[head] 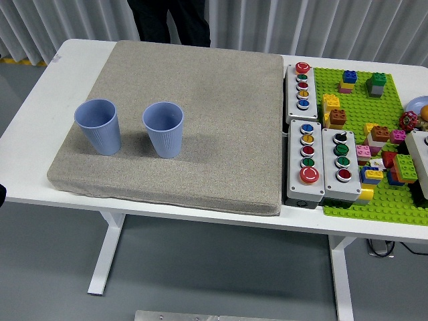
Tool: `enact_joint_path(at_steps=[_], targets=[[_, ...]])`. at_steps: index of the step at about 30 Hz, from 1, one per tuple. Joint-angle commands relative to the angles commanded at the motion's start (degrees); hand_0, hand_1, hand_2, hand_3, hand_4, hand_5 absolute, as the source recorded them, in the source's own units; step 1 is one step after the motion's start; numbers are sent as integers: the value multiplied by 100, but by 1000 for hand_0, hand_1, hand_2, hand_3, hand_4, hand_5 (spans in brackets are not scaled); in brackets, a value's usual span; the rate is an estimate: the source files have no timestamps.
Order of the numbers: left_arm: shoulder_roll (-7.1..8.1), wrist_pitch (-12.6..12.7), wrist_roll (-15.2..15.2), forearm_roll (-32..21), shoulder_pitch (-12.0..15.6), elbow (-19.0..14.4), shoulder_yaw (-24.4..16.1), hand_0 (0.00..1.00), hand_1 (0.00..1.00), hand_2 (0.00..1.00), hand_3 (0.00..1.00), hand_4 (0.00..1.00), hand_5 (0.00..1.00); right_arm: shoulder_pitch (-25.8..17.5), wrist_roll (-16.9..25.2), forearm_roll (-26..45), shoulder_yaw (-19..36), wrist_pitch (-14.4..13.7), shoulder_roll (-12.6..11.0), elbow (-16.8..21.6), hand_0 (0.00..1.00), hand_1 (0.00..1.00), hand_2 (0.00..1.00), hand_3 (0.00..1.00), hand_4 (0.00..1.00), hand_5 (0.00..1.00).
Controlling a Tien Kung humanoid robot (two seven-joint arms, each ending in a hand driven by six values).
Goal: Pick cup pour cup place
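Two light blue ribbed cups stand upright on a grey fabric mat (221,100). One cup (98,126) is near the mat's left edge, the other cup (163,128) a short gap to its right. Both look empty from above. A thin black sliver of the left arm (2,194) shows at the picture's left edge, below and left of the cups and well apart from them. No right hand is visible.
A person in dark clothes (170,20) stands at the table's far side, hands out of sight. Three grey button boxes (307,160) lie right of the mat. Further right, a green baseplate (354,207) holds several toy bricks.
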Motion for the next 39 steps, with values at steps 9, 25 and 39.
enact_joint_path(at_steps=[9,25,39], targets=[[-216,-114,16,487,431,-304,46,806,806,921,971,871,536,22,-21,-71,41,10,2,0,720,683,727,693,315,301],[-494,-394,119,1386,867,-441,38,838,838,975,998,825,344,68,46,147,-29,19,-39,0,719,683,727,692,313,305],[-563,-732,207,2213,892,-279,199,869,866,998,998,829,261,75,11,4,50,20,-22,0,720,683,727,693,313,307]])
